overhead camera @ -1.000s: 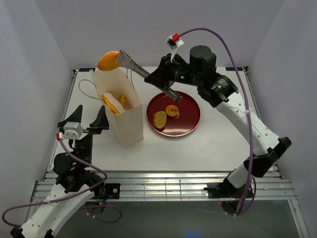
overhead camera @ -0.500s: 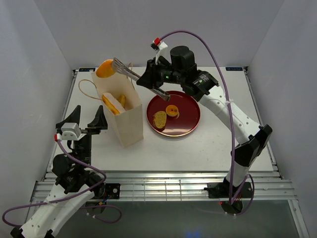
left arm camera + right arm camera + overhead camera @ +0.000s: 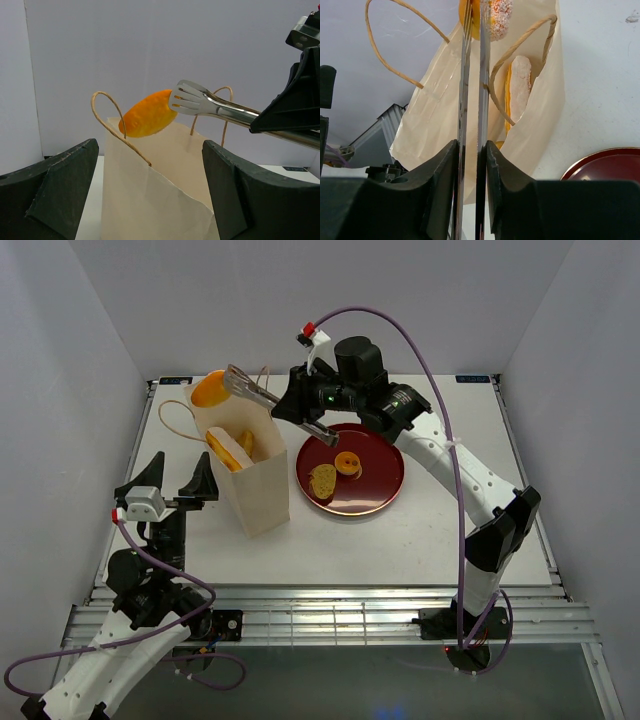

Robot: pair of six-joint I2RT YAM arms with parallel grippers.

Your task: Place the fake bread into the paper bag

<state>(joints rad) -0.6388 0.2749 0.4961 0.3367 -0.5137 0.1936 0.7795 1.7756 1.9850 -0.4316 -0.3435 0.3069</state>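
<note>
An orange oval roll of fake bread (image 3: 210, 390) (image 3: 148, 114) hangs at the tips of metal tongs (image 3: 256, 393) (image 3: 210, 103), just above the open mouth of the cream paper bag (image 3: 258, 490) (image 3: 150, 200). My right gripper (image 3: 296, 410) (image 3: 471, 145) is shut on the tongs' two arms (image 3: 472, 100). More bread (image 3: 228, 448) (image 3: 520, 85) stands inside the bag. A slice (image 3: 322, 478) and a small ring donut (image 3: 347, 462) lie on the plate. My left gripper (image 3: 178, 478) (image 3: 150, 150) stands open, facing the bag's near side without touching it.
The round dark-red plate (image 3: 385, 490) (image 3: 610, 167) sits just right of the bag. The bag's brown cord handles (image 3: 175, 420) (image 3: 112, 120) stick up and out around the roll. Grey walls close in the table on three sides.
My right arm has swung left and lowered the tongs, bringing the roll down to the bag's mouth. The left arm has not moved.
</note>
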